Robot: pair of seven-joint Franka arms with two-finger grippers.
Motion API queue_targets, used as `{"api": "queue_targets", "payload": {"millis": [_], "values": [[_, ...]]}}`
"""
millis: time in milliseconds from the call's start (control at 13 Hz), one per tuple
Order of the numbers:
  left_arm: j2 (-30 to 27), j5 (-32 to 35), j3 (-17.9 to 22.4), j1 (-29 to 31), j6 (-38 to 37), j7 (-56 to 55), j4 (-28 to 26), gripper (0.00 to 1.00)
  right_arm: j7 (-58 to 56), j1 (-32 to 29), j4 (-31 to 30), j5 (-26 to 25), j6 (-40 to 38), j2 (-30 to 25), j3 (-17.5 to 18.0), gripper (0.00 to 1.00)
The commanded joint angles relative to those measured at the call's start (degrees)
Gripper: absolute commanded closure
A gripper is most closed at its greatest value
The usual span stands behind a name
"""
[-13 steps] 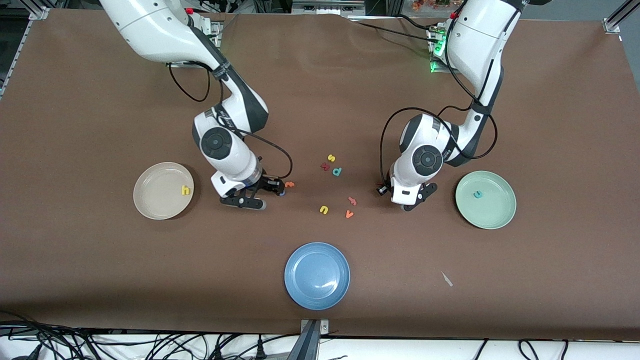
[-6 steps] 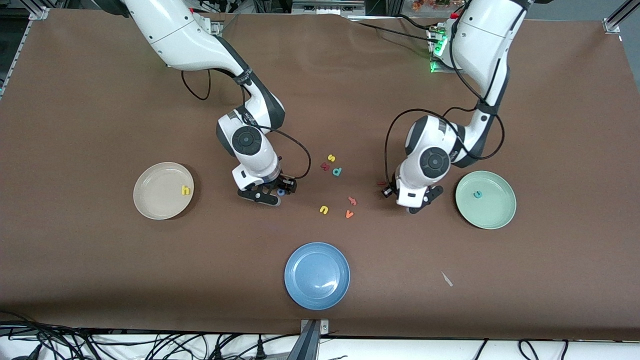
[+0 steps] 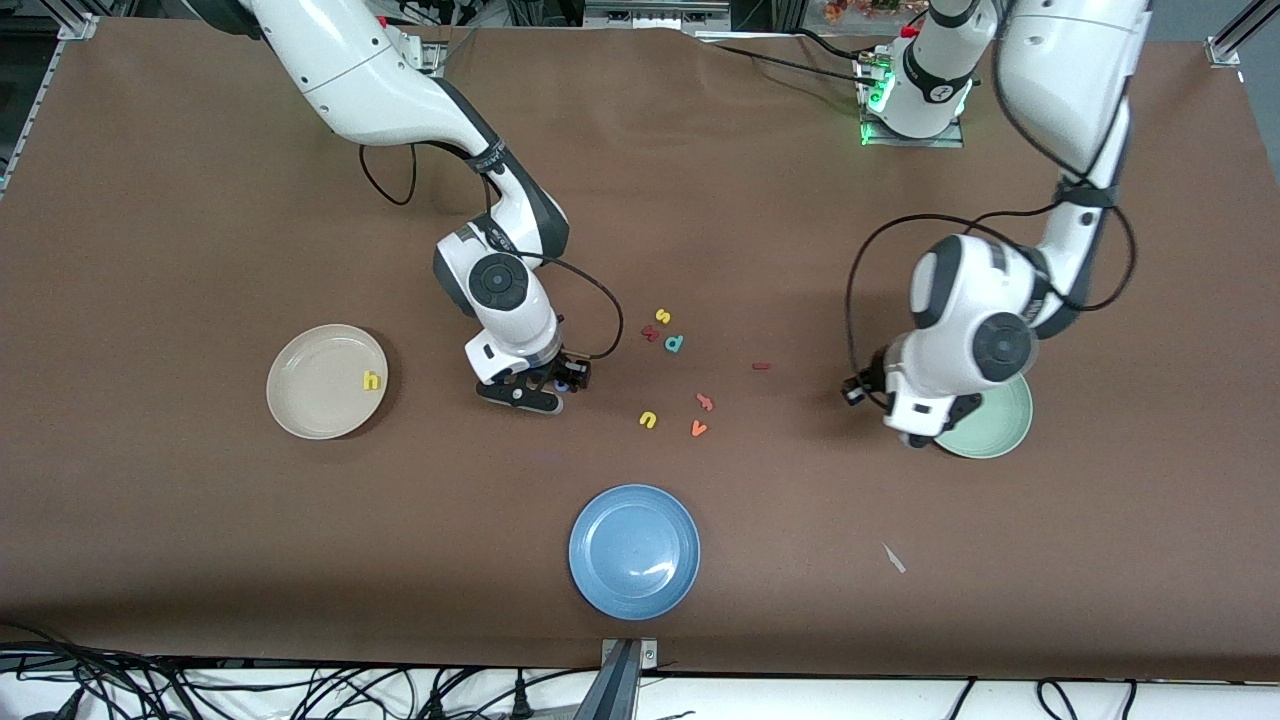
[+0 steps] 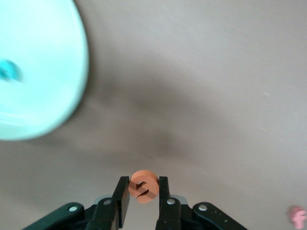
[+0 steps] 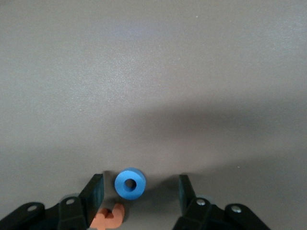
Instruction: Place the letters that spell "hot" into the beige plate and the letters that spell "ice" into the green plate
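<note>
- The left gripper (image 4: 142, 201) pinches the orange e (image 4: 142, 186) between nearly closed fingers, hanging by the rim of the green plate (image 3: 1000, 436), apparently so the letter can drop in with the teal c (image 4: 8, 70) already lying there.
- The right gripper (image 5: 139, 196) sits low on the table with its fingers parted around the blue o (image 5: 130, 182), not yet touching; the orange t (image 5: 109, 215) lies just beside one finger.
- The beige plate (image 3: 300, 400) holds the yellow h (image 3: 372, 380).
- The dark red i (image 3: 761, 366) lies on the table between the letter cluster and the green plate.
- The blue plate (image 3: 634, 595) looks empty.
</note>
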Motion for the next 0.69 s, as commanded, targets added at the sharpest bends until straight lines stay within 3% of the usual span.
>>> {"api": "queue_targets", "payload": {"millis": [0, 154, 385, 617], "values": [[-0.4, 3.9, -0.3, 5.3, -2.0, 7.5, -0.1, 0.87, 1.1, 0.6, 1.8, -1.4, 0.2, 1.3, -0.4, 0.3], [-0.2, 9.2, -0.3, 9.0, -2.0, 12.5, -0.1, 0.87, 1.1, 0.8, 1.8, -1.4, 0.2, 1.3, -0.4, 0.33], [0.2, 10.4, -0.2, 15.0, -1.3, 23.0, -0.1, 0.86, 1.1, 0.9, 1.7, -1.6, 0.2, 1.4, -0.4, 0.39], [2.5, 12.6, -0.3, 17.3, 2.2, 27.1, -0.1, 0.83, 1.1, 0.9, 1.7, -2.0, 0.2, 1.7, -0.4, 0.46]]}}
